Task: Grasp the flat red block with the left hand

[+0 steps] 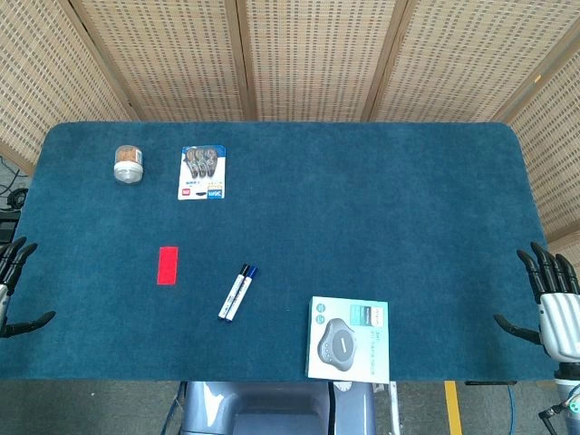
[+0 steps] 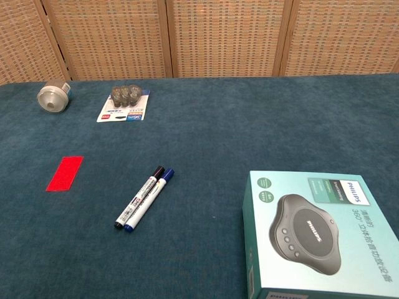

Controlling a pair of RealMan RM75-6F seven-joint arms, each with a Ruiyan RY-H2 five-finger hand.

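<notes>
- My left hand (image 1: 13, 285) sits at the left edge of the table (image 1: 362, 199) in the head view, fingers spread and holding nothing; the chest view does not catch it.
- My right hand (image 1: 551, 304) is at the opposite edge, fingers likewise apart and empty, and it too shows only in the head view.
- The flat red block (image 1: 167, 265) lies flat on the blue cloth, well apart from my left hand, inward from it toward the table's middle and slightly farther from me. Nothing touches it.
- Beyond the block from my left hand, two markers (image 1: 237, 291) lie side by side, touching along their length, one with a black cap and one with a blue cap, tilted diagonally.
- Farther across, toward my right hand, a boxed Philips speakerphone (image 1: 349, 338) rests at the near edge of the table.
- Well ahead of my left hand, near the far side, a small round jar (image 1: 129, 164) lies on its side; just beside it lies a blister pack (image 1: 201, 171) of what look like small dark items; I cannot tell what they are.
- Woven screen panels (image 1: 317, 54) stand behind the table.
</notes>
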